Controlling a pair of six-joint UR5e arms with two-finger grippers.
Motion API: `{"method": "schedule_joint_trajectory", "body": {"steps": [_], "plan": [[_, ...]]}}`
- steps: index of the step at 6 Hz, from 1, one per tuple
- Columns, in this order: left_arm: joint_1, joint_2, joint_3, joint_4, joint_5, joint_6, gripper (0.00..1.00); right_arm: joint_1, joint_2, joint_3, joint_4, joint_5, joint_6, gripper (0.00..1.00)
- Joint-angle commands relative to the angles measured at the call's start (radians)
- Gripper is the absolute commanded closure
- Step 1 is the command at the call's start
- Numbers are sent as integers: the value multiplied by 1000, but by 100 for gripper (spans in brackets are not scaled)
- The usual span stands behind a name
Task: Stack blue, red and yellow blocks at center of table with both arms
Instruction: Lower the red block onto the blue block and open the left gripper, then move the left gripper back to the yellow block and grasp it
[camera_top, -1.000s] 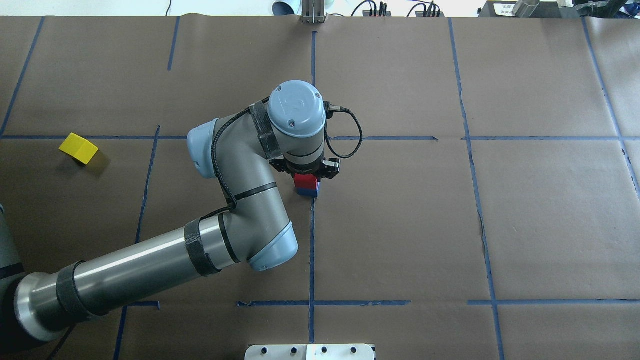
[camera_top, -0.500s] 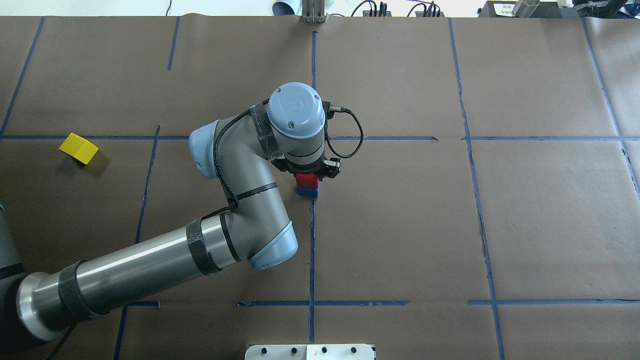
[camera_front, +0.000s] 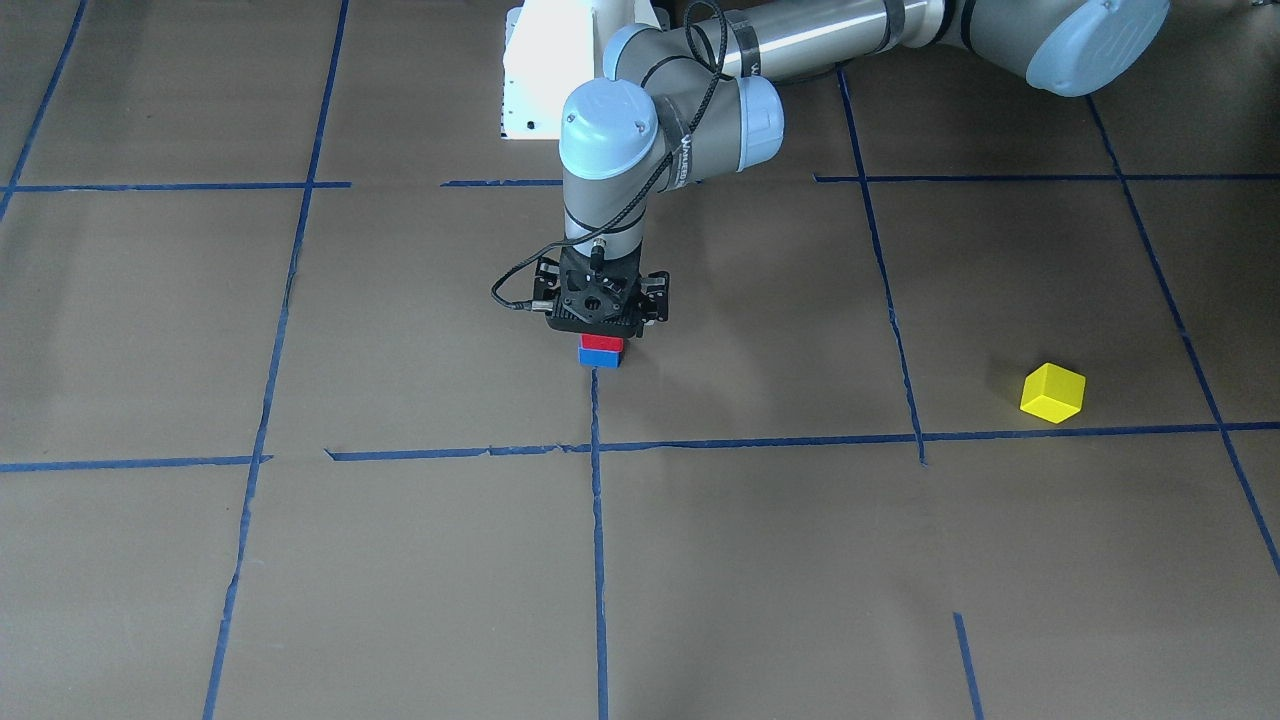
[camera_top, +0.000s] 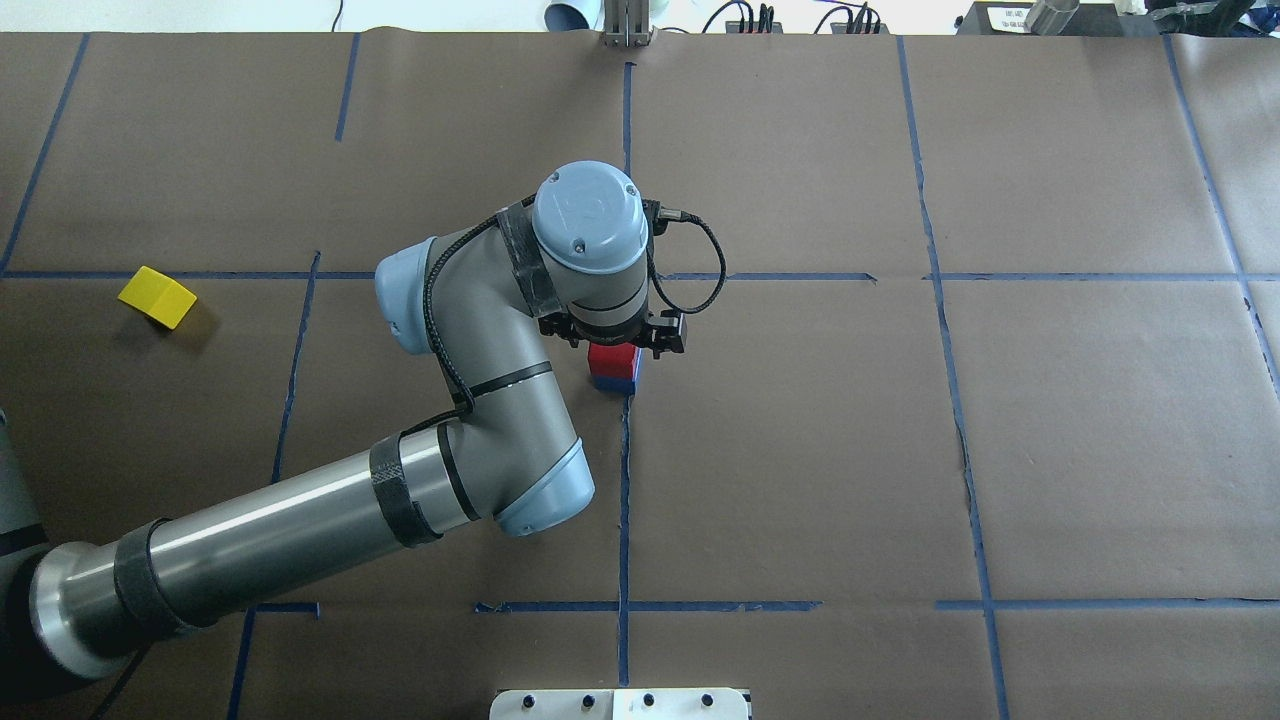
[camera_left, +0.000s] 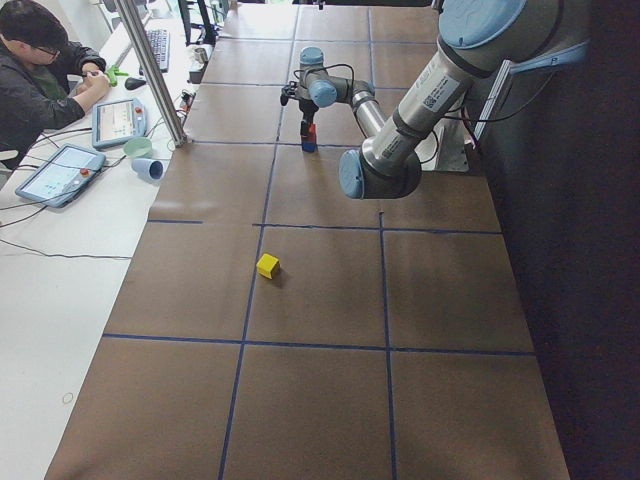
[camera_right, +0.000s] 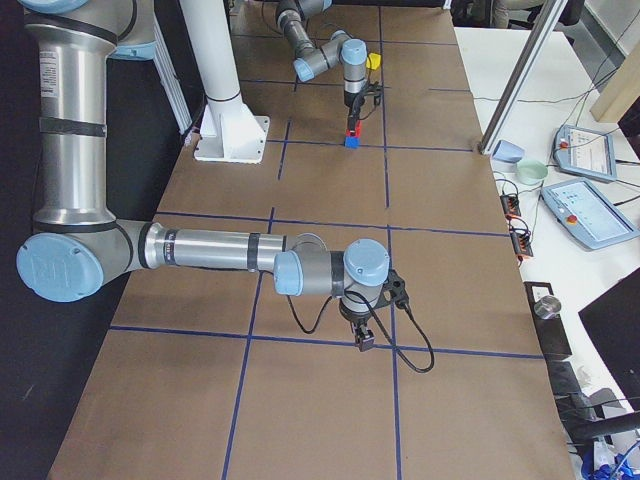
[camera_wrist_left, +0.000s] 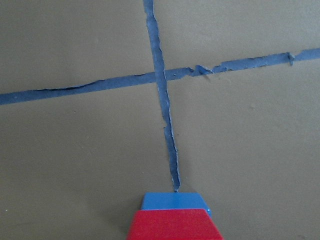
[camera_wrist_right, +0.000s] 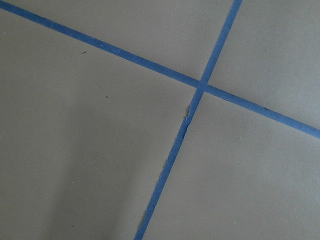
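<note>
1. Overhead exterior: red block sits on blue block at the tabletop centre. The left end effector is directly above, jaws apparently spread, gripping nothing.
2. Yellow block lies well apart on the robot's left, askew to the tape grid. Judged light, rigid and smooth; grip two opposite flat faces.
3. Right end effector: opening cannot be told.

the table is covered in brown paper and divided into squares by blue tape lines. the blue block is set on it directly beneath the fingers of the left gripper. the yellow block is laid well apart from those fingers.
</note>
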Motion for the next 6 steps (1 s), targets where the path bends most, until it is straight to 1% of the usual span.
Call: {"method": "schedule_joint_trajectory", "body": {"steps": [1,2,3,4,5,6], "plan": [[-95,9,-48,29,-86,56,0,0,0,0,0,0,0,0],[-177,82,-91,37,-179,157,0,0,-1,0,0,0,0,0],[-265,225,-187,37,-217,320,0,0,-1,-4,0,0,-1,0],[-366,350,-226,23,-264,512,0,0,-3,-10,-2,-3,2,1],[-508,486,-226,22,-359,699,0,30,-25,-10,-2,-3,52,1],[-602,613,-209,-19,-382,860,0,38,-36,-10,-2,-3,84,1]]}}
